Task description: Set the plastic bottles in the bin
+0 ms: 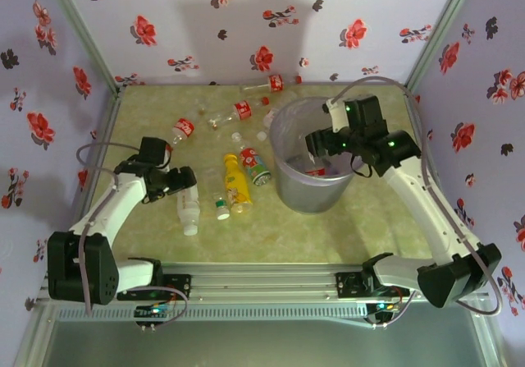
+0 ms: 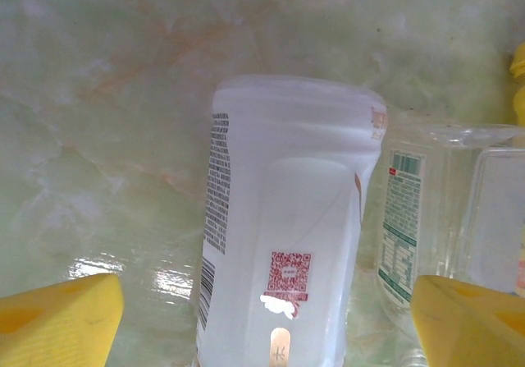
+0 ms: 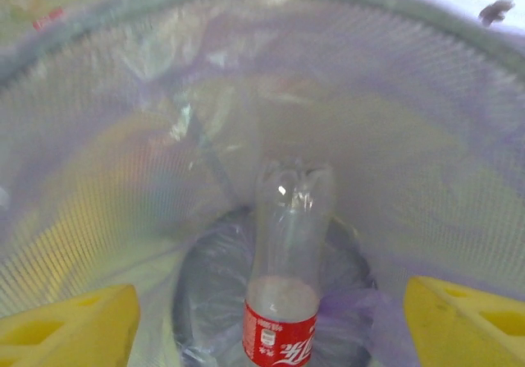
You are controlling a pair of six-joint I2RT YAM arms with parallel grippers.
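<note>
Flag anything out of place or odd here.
No spill or damage shows. Bottles such as the yellow bottle lie on their sides across the table beside the bin; one red-labelled bottle is inside the bin.

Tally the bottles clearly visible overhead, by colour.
Red-labelled bottles: 4, one inside the bin
Yellow bottle: 1
Green-labelled bottle: 1
Whitish bottle: 1
Clear white-capped bottle: 1
Total: 8 clearly seen
</note>
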